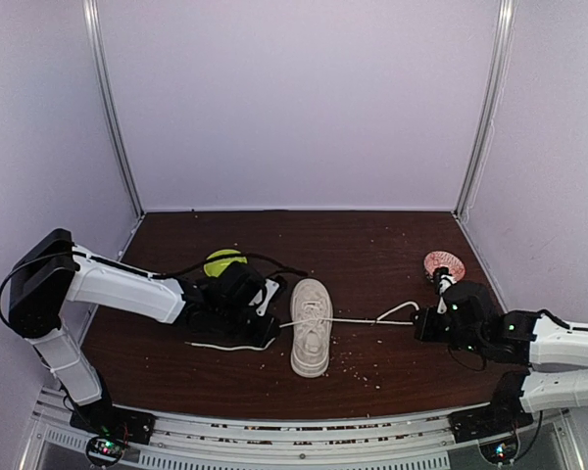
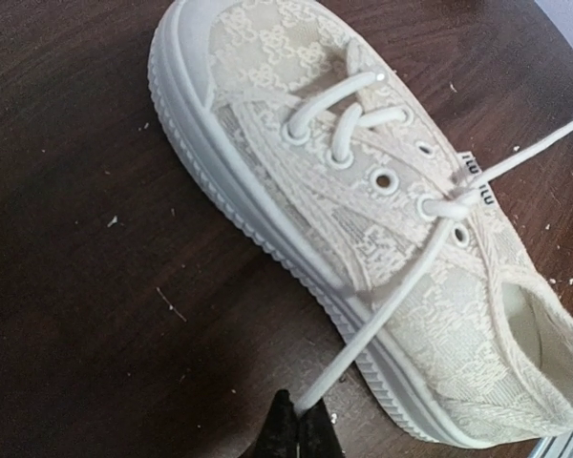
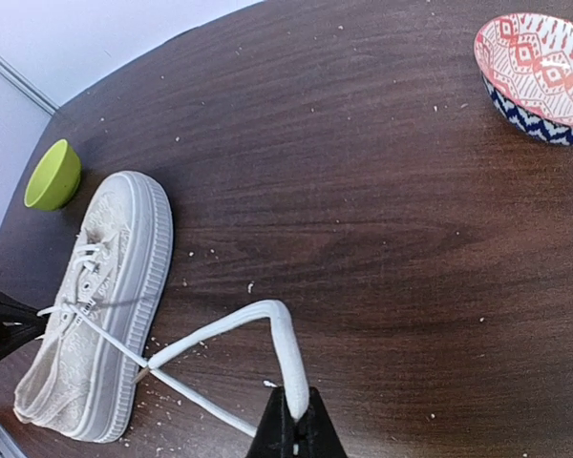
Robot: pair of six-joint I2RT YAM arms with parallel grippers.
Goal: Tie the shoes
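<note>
**Left wrist view.** I am pinching the left lace [image 2: 392, 305] between the left fingers [image 2: 279, 431], which are closed on its lower end. The lace is running taut from the fingertips, up and to the right, to the crossing of the laces on top of the shoe [image 2: 363, 239]. The shoe is resting on its sole on the worktop [image 2: 76, 286] just beyond these fingers. Its toe is pointing up and left of them, and its heel is lying off to their right.

**Right wrist view.** I am gripping the right lace [image 3: 279, 334] with the right fingers [image 3: 275, 431], clamped shut on it. The lace is rising from the fingertips and bending sharply back to the left. A thinner stretch is running from the eyelets towards the fingers. The shoe is lying well to the left of these fingers, with the green bowl [image 3: 53, 175] beyond its toe. The patterned bowl [image 3: 540, 81] is sitting far up and to the right of them.

**Top view.** The shoe is sitting between the two sets of fingers, nearer the left ones. A slack strand [image 1: 225, 346] is lying on the worktop beneath the left arm.
</note>
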